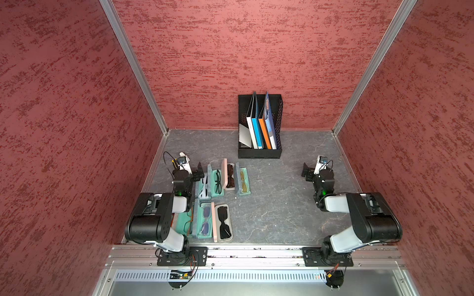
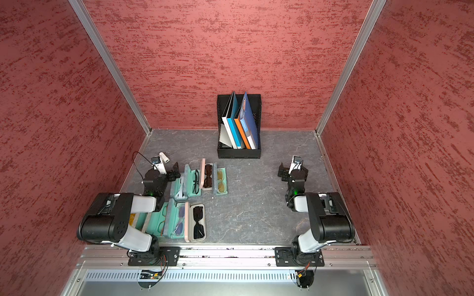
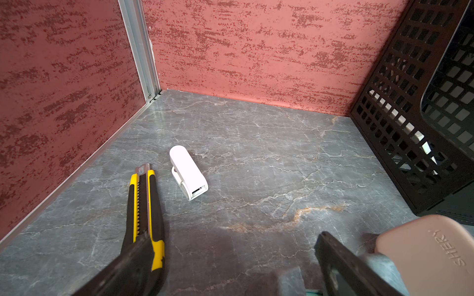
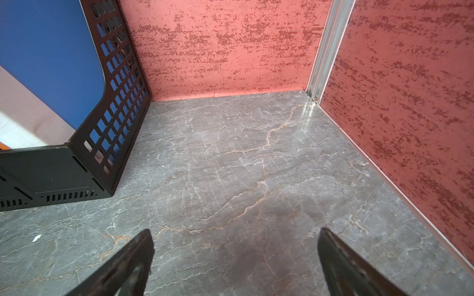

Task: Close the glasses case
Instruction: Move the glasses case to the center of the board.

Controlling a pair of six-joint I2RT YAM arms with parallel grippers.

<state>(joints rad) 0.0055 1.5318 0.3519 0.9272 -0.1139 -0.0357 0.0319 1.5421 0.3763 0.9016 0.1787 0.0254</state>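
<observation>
Several open glasses cases lie in two rows on the left half of the table, each holding glasses. The back row has a teal case (image 1: 218, 180) (image 2: 195, 183), a pink case (image 1: 229, 176) and a grey-lidded case (image 1: 243, 182). In the front row are a teal case (image 1: 205, 223) and a pink case (image 1: 223, 223) (image 2: 197, 223) with black sunglasses. My left gripper (image 1: 196, 172) (image 2: 175, 170) (image 3: 233, 237) hovers open at the back row's left end, holding nothing. A pink lid (image 3: 431, 251) stands just beside it. My right gripper (image 1: 306, 170) (image 4: 236, 232) is open over bare table, far right.
A black file holder (image 1: 259, 153) (image 4: 64, 169) with folders stands at the back centre. A yellow box cutter (image 3: 143, 200) and a small white device (image 3: 188, 171) lie ahead of the left gripper, near the left wall. Red walls close three sides.
</observation>
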